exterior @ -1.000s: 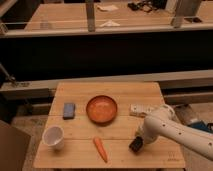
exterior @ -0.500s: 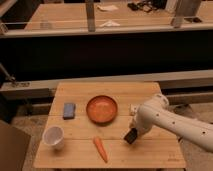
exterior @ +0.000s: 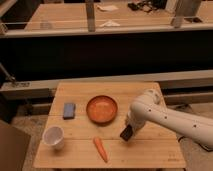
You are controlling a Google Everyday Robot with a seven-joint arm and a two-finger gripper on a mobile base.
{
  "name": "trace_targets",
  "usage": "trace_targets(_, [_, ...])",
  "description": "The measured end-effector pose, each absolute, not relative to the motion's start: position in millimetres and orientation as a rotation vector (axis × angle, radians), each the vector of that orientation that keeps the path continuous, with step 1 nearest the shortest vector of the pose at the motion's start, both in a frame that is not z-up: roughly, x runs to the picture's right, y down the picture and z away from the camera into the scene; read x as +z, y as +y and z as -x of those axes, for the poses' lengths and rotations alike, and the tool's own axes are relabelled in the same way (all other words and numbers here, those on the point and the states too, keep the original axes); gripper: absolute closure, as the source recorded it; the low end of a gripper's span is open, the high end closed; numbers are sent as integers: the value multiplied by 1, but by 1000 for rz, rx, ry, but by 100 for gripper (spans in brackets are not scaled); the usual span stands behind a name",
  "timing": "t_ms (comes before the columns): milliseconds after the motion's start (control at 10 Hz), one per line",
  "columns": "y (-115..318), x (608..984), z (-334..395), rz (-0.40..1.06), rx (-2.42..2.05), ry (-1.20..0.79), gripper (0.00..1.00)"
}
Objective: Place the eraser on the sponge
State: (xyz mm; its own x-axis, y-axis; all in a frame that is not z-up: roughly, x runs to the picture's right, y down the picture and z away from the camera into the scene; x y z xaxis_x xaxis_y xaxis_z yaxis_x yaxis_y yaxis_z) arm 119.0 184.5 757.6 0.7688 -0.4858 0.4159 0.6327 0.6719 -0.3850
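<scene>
The eraser (exterior: 126,134), a small black block, hangs just above the wooden table (exterior: 150,152), right of the carrot. My gripper (exterior: 128,128) is shut on it at the end of the white arm (exterior: 165,117), which reaches in from the right. The sponge (exterior: 69,110), a flat blue-grey pad, lies on the left side of the table, well left of the gripper with the orange bowl between them.
An orange bowl (exterior: 102,109) stands mid-table. A carrot (exterior: 100,148) lies near the front edge and a white cup (exterior: 53,136) stands at the front left. A dark counter wall rises behind the table.
The arm has carried the eraser leftward and slightly away from the front edge, from the table's right side toward the bowl. Nothing else has moved.
</scene>
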Motion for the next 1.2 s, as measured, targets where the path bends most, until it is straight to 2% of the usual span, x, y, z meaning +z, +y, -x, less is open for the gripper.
trace_targets(1200, [138, 785, -39, 516, -752, -262, 96])
